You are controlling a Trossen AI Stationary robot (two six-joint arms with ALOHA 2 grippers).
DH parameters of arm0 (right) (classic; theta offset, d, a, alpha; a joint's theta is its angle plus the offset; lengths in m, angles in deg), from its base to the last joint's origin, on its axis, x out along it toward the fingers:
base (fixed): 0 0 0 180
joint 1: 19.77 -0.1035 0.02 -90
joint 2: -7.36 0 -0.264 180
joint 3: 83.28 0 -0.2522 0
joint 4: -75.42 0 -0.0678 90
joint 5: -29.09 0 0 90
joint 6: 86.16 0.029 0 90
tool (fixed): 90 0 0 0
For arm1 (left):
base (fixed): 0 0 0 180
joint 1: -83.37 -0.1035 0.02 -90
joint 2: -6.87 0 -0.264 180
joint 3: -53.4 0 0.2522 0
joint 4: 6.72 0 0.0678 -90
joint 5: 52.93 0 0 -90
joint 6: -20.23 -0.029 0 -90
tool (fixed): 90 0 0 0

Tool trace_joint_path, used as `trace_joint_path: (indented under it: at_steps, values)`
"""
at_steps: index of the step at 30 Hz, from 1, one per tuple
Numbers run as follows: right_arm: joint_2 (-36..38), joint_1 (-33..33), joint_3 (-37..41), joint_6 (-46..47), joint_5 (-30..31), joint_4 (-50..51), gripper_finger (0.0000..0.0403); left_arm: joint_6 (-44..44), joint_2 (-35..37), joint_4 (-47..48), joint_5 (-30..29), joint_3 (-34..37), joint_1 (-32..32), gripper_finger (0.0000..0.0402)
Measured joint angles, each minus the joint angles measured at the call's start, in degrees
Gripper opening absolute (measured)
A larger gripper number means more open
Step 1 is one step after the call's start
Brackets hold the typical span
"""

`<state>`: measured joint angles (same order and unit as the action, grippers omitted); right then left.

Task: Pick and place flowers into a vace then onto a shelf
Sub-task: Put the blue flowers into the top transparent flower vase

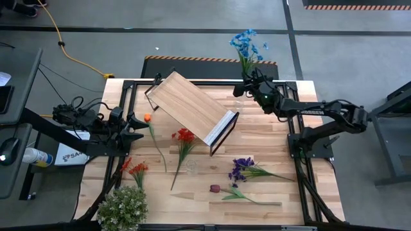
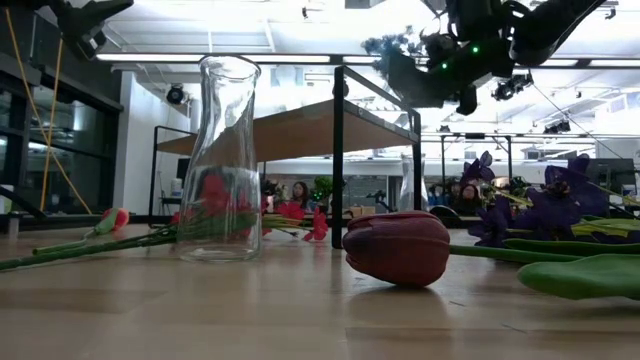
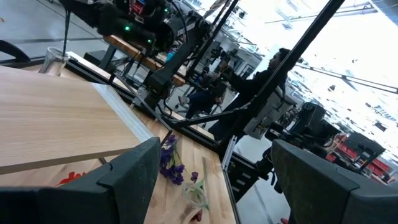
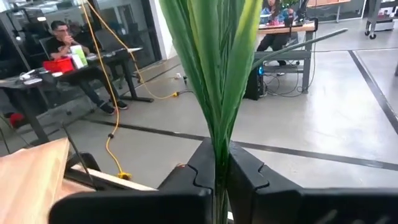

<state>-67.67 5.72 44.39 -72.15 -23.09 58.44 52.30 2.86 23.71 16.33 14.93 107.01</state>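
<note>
Right end effector (image 1: 246, 85) clamped on blue flower (image 1: 247, 45) stem upper right, light, floppy; left (image 1: 142, 127) open, empty.

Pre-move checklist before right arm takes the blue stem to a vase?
1. Right tool shut on the blue flower stem: ok.
2. Stem lifted off the table: ok.
3. Clear glass vase upright, mouth empty: ok.
4. Right tool lined up over that vase: not ok, it is at the table's far edge.
5. Left tool open, waiting at left edge: ok.
6. Shelf top free: ok.
</note>
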Motion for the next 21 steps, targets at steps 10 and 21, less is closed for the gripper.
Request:
trace_joint_path:
  at_steps: [10,21]
  values:
    - [0.1,0.0,0.0,-1.5,2.5,-0.4,0.0021,0.0,0.0,0.0,-0.9,0.0,0.0,0.0337]
    - [0.1,0.0,0.0,-1.6,2.3,-0.4,0.0052,0.3,0.0,0.0,-1.0,0.0,0.0,0.0337]
